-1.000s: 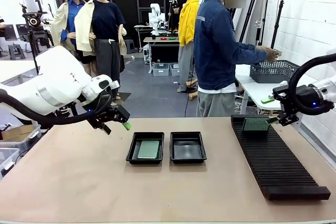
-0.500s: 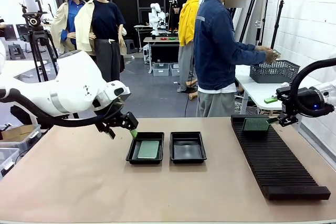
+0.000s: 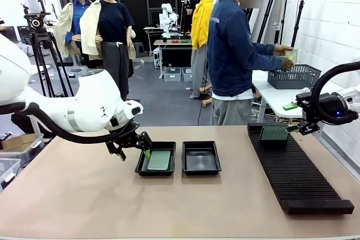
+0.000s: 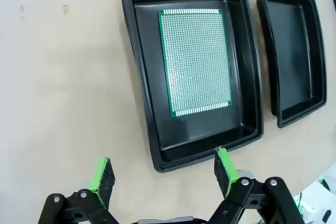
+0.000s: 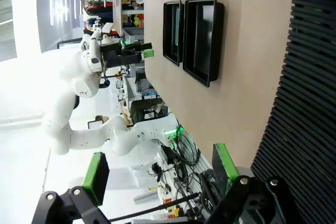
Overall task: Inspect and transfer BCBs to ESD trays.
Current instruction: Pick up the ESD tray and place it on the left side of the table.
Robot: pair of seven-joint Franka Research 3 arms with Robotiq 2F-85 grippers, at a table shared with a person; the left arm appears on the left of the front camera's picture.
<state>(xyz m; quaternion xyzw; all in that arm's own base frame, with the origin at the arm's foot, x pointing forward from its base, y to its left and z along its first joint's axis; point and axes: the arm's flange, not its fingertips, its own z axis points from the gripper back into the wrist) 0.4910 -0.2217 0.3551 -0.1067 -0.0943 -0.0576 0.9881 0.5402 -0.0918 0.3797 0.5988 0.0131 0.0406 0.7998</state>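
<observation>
I see the left tool low over the brown surface. Its two green pads stand wide apart with nothing between them. One pad is over bare surface. The other is at the near rim of a shallow black rectangular plastic tray; I cannot tell if it touches the rim. In this tray a thin green rectangular circuit board, dotted with holes, lies flat and apart from the tool. Just beside it, not touching, is a second black plastic tray of the same shape.

More to the right, a long black ribbed rack runs away from me. At its far end a second green board stands on edge in the slots. The right tool is just beside this board, fully spread and gripping nothing. I cannot tell whether a fingertip touches the board.

Behind the surface, a person in a blue jacket is turned sideways and holds a small pale thing above a dark mesh basket.

Compared with one second ago, the left arm has swung in and down. Then the left tool was in the air, just to the left of the trays; now it is at the first tray's corner. The right tool and both boards are where they were. The person's hands were above the basket and still are.
</observation>
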